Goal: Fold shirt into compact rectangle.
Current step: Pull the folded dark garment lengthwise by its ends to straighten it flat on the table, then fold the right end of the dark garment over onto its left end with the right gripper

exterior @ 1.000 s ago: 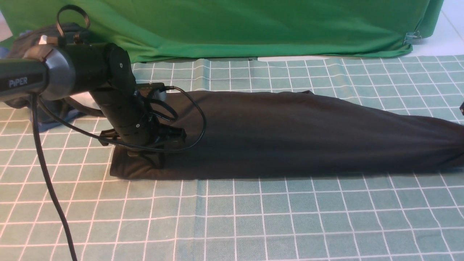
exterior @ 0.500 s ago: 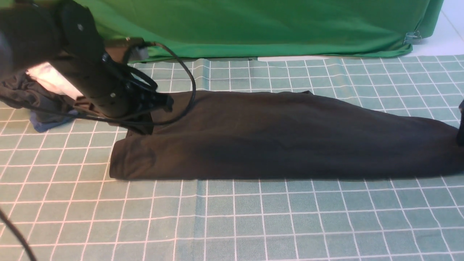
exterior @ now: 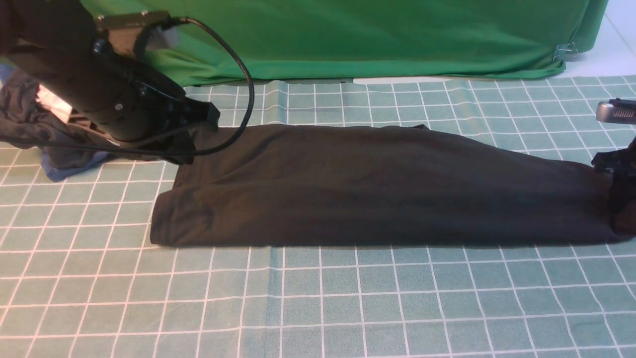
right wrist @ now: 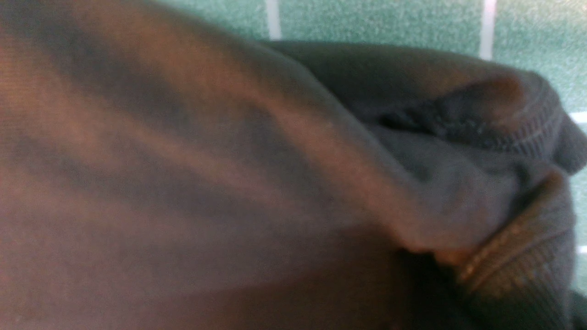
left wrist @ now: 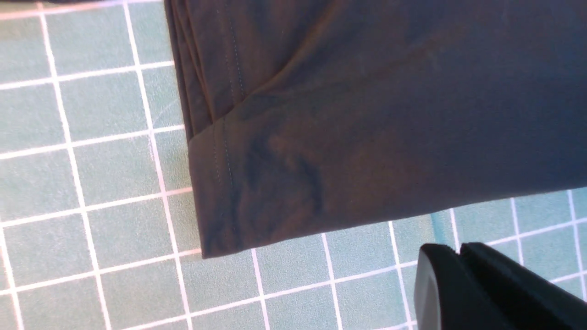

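The black shirt (exterior: 377,184) lies folded into one long strip across the checked cloth, hem end at the left. My left gripper (exterior: 180,151) hangs raised beside the strip's far left corner. In the left wrist view it is shut and empty (left wrist: 460,250), clear of the hem corner (left wrist: 215,192). My right gripper (exterior: 621,219) is down on the strip's right end at the frame edge. In the right wrist view the shirt (right wrist: 229,160) fills the picture. Its ribbed collar (right wrist: 518,256) bunches into a pinch where the jaws are, so the fingers are hidden.
A heap of dark grey garment (exterior: 30,124) with blue cloth (exterior: 54,169) lies at the far left behind my left arm. A green backdrop (exterior: 348,35) hangs along the back edge. The checked tablecloth (exterior: 318,298) covers the table toward me.
My left arm has lifted off the shirt's left end and drawn back up to the left. My right gripper has come in from the right edge onto the shirt's right end.
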